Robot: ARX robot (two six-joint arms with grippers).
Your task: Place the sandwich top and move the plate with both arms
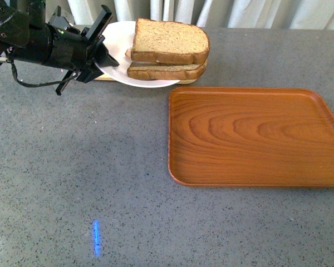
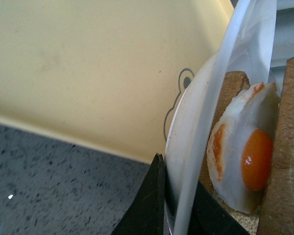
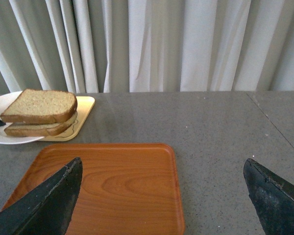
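Note:
The sandwich top [image 1: 170,39] lies squarely on the stack, over a fried egg [image 2: 245,152] and a lower bread slice [image 1: 167,71]. The stack rests on the white plate [image 1: 119,39] at the back left of the table. My left gripper [image 1: 100,50] is shut on the plate's left rim; in the left wrist view its black fingers [image 2: 147,205] pinch the rim [image 2: 196,147]. My right gripper [image 3: 161,196] stands open and holds nothing, hovering over the near right part of the wooden tray, well away from the plate [image 3: 5,137] and sandwich top [image 3: 39,105]. It does not show in the front view.
A pale yellow tray with a bear drawing [image 2: 88,73] lies under the plate, its edge showing [image 3: 83,110]. A large brown wood-grain tray [image 1: 256,136] lies on the grey table to the right of the plate. Curtains hang behind the table's far edge.

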